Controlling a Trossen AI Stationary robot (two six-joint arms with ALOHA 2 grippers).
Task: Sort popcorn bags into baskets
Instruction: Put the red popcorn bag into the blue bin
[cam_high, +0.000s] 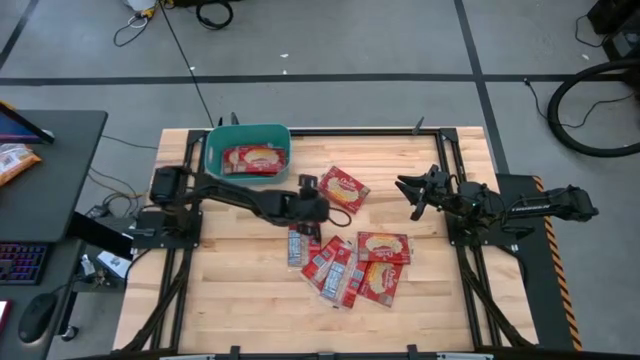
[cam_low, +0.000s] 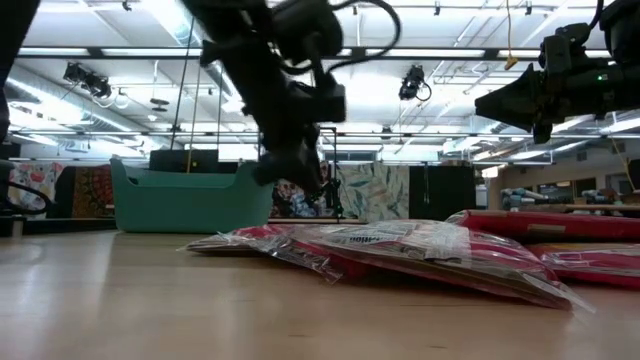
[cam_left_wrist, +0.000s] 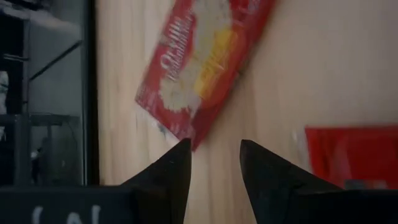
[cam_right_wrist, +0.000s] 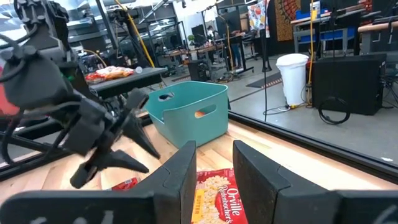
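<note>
The wooden table stands on a grey floor crossed by dark lines. Left of the table sits a dark desk — an orange packet lies on it, with a keyboard and a mouse nearer the desk's front. Beyond the table's far right corner lies a coiled black cable. Past the table's far edge — in the room behind — stands a white bin.

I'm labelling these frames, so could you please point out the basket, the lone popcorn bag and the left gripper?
basket (cam_high: 212, 152): high view, left wall.
lone popcorn bag (cam_high: 343, 188): high view, middle.
left gripper (cam_left_wrist: 214, 163): left wrist view, between fingertips.
</note>
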